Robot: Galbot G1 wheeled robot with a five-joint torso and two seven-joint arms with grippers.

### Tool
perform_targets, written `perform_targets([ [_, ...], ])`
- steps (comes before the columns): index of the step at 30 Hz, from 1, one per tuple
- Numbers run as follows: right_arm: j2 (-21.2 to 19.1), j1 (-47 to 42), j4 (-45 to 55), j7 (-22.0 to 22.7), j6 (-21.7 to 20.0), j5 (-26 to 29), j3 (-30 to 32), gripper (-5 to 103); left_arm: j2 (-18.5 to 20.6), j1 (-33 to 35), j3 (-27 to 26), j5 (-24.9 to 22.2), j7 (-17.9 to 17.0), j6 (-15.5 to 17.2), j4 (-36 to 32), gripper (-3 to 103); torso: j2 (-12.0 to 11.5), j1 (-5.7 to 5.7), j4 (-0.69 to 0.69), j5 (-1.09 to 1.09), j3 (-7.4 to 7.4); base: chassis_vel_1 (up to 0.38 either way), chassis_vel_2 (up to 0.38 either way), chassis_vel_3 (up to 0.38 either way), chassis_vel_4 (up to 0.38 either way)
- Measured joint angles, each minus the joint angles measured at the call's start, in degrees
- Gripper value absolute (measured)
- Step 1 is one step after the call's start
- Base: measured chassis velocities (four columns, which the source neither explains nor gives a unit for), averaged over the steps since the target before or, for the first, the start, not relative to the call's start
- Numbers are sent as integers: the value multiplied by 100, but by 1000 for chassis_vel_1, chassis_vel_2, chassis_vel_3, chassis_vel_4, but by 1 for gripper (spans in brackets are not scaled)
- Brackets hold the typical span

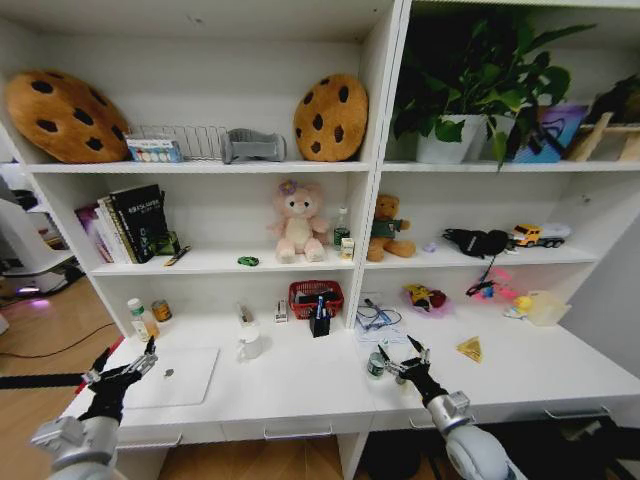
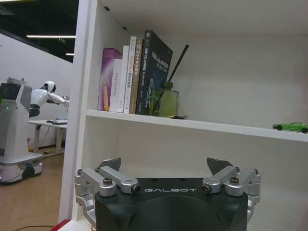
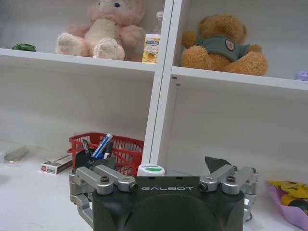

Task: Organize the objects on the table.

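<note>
right gripper hovers open and empty, tin just beside its left fingertip, likely lined up for a grasp. left gripper open, empty, over laptop edge on the table.

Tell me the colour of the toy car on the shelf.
Green; the toy car shows best in the left wrist view.

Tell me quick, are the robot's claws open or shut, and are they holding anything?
Left gripper: open, holding nothing, over the closed laptop.
Right gripper: open, holding nothing, right by the small tin.
</note>
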Motion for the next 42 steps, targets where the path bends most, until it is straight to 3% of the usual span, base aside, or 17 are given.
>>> perform_targets([
  [26, 227, 616, -614, -107, 16, 306, -502, 103, 20, 10, 177, 230, -117, 113, -78, 100, 0, 0, 0, 0, 0, 0, 0, 0, 0],
  [27, 233, 635, -645, -98, 28, 312, -492, 94, 7, 11, 194, 249, -124, 113, -78, 100, 0, 0, 0, 1, 0, 0, 0, 0, 0],
  [29, 233, 642, -654, -97, 38, 319, -480, 94, 2, 15, 205, 262, -126, 113, -81, 100, 0, 0, 0, 0, 0, 0, 0, 0, 0],
  [30, 227, 646, -654, -96, 49, 340, -469, 84, -3, 21, 217, 276, -126, 114, -89, 100, 0, 0, 0, 0, 0, 0, 0, 0, 0],
  [32, 223, 646, -651, -96, 51, 350, -464, 84, -4, 21, 220, 279, -127, 114, -89, 100, 0, 0, 0, 0, 0, 0, 0, 0, 0],
  [34, 216, 645, -622, -96, 54, 382, -448, 73, -2, 19, 221, 280, -130, 115, -89, 100, 0, 0, 0, 0, 0, 0, 0, 0, 0],
  [35, 216, 645, -622, -96, 54, 382, -448, 73, -2, 19, 221, 280, -130, 115, -89, 100, 0, 0, 0, 0, 0, 0, 0, 0, 0],
  [42, 216, 582, -544, -84, 54, 421, -397, 40, 31, 34, 184, 248, -142, 120, -126, 100, 0, 0, 0, 0, 0, 0, 0, 0, 0],
])
